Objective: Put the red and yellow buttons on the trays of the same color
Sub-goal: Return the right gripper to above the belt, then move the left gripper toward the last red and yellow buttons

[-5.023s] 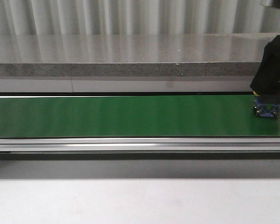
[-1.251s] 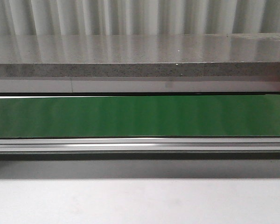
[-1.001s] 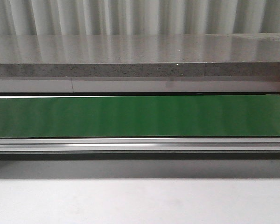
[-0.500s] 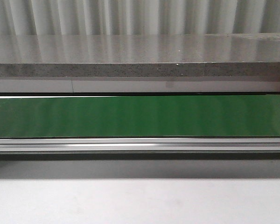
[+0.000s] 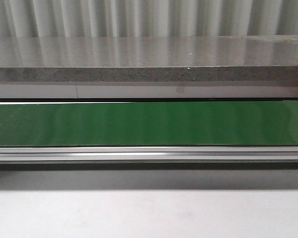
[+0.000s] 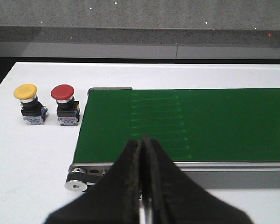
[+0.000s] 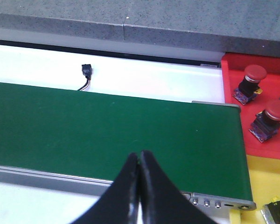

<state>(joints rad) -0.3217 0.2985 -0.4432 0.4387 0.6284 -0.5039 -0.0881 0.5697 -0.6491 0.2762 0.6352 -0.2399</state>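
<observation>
Sitting side by side on the white bench [image 6: 32, 154], a yellow button [image 6: 27, 103] and a red button [image 6: 64, 105] stand upright just off the end of a green conveyor belt [image 6: 186, 123], as seen from the left wrist. The yellow button is the one farther from the belt; the red one stands between it and the belt's end, close to the belt but not touching it. Each has a domed cap on a black body with a blue base.

The left gripper [image 6: 142, 186] hangs above the near rail of the belt, its two dark fingers pressed together with no gap visible and nothing between them. It is well apart from both buttons.

From the right wrist, the other end of the belt [image 7: 107, 130] shows. Beside that end lies a red tray [image 7: 233, 74] holding two upright red-capped buttons, one [image 7: 250, 84] nearer the tray's far wall and a second [image 7: 270, 119] closer to the camera. Next to the red tray is a yellow tray [image 7: 266, 182]; at the picture's corner a metal-edged item with a bit of yellow on it sits in it, too cut off to identify. A small black connector [image 7: 86, 71] with short wires lies on the white surface beyond the belt.

The right gripper [image 7: 140, 186] hovers over the belt's near edge, fingers closed against each other, empty.

The front view shows only the bare green belt [image 5: 149, 124], its metal rail and a grey stone ledge [image 5: 149, 59] behind; neither arm appears there.
</observation>
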